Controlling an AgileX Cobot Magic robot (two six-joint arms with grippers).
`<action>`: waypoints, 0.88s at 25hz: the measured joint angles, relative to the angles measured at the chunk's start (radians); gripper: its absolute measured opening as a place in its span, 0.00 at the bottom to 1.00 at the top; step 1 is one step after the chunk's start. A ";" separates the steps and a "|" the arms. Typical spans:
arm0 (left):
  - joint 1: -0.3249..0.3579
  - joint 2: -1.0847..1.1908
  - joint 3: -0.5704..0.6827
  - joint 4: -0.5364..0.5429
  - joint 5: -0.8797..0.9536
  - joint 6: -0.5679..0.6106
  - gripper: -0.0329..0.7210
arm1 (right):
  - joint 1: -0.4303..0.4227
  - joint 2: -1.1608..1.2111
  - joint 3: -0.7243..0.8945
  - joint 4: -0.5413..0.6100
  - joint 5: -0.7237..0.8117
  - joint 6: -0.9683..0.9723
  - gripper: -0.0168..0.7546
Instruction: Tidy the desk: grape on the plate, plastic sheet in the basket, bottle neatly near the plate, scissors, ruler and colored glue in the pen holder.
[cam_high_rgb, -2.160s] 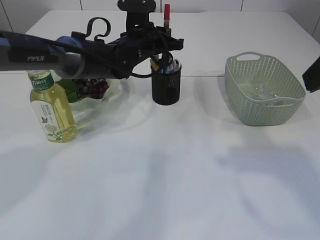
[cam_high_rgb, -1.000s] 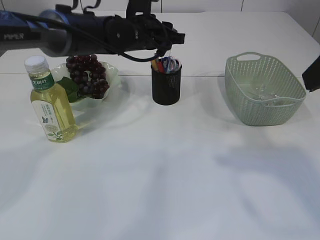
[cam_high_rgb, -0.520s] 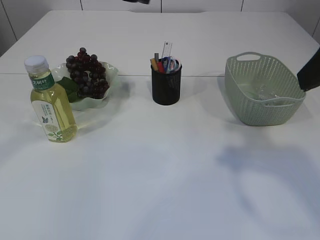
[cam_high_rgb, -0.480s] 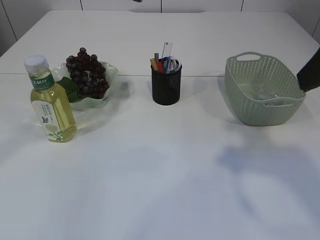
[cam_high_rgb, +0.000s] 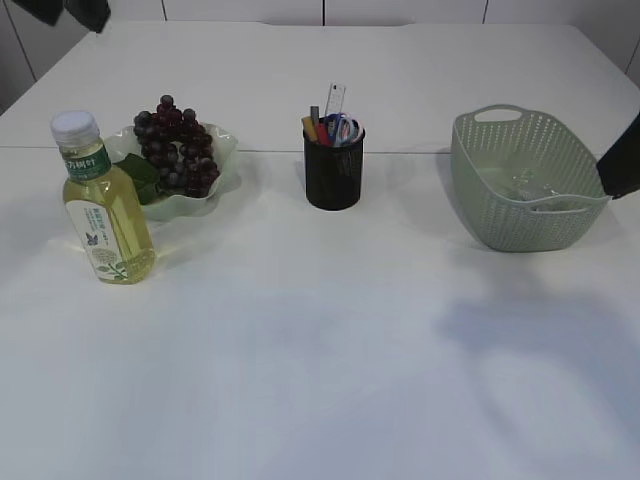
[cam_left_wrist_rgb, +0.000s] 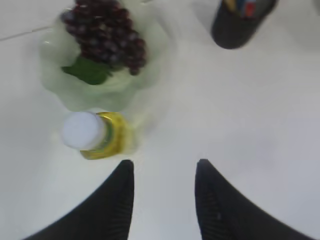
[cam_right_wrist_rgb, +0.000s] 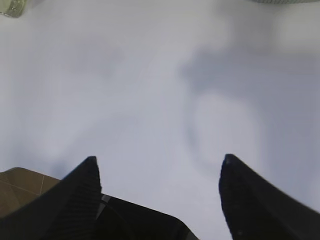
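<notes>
Both fingers (cam_left_wrist_rgb: 125, 200) in wrist views

A white table (cam_high_rgb: 320, 360) carries four things — all toward its far half. At the left stands an upright bottle (cam_high_rgb: 104, 205) of yellow liquid with a white cap; just behind it sits a pale green wavy-rimmed plate (cam_high_rgb: 222, 150). Near the middle stands a black mesh pen holder (cam_high_rgb: 333, 172). Well apart on the right rests a pale green perforated basket (cam_high_rgb: 500, 215) — handles at both ends.
</notes>
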 joint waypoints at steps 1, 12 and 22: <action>0.000 -0.013 0.005 -0.061 0.009 0.031 0.44 | 0.000 0.000 0.000 0.000 0.000 -0.007 0.77; -0.043 -0.270 0.276 -0.222 0.015 0.112 0.42 | 0.000 -0.097 0.075 0.000 0.000 -0.053 0.77; -0.103 -0.855 0.711 -0.227 -0.178 0.140 0.42 | 0.000 -0.566 0.284 -0.008 -0.106 -0.146 0.77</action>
